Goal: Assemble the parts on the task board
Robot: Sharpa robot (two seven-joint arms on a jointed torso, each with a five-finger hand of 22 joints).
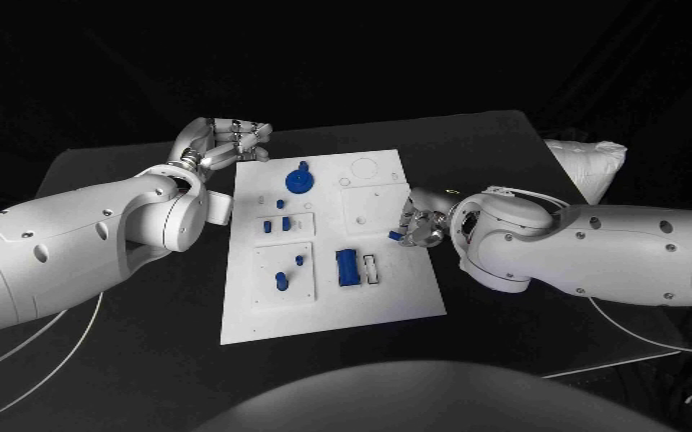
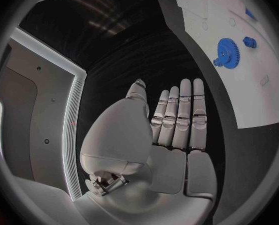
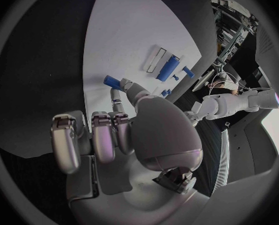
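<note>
One board point(image 1: 329, 307) mid-table, one gear point(image 1: 299, 179) at its far end, my left hand point(image 1: 224, 142) beside it, half-closed, fingers together, empty, my right hand point(image 1: 418, 224) pinching one blue part point(image 3: 111, 80) over the board's right edge.

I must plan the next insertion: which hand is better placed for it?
Right. The right hand already pinches a small blue part over the white task board; the left hand hovers half-closed beside it, holding nothing.

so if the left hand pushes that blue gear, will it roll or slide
The blue gear lies flat on the white board, so it would likely slide or spin, not roll. It looks like thin stiff plastic, probably light. The left hand is half-closed and off the board.
</note>
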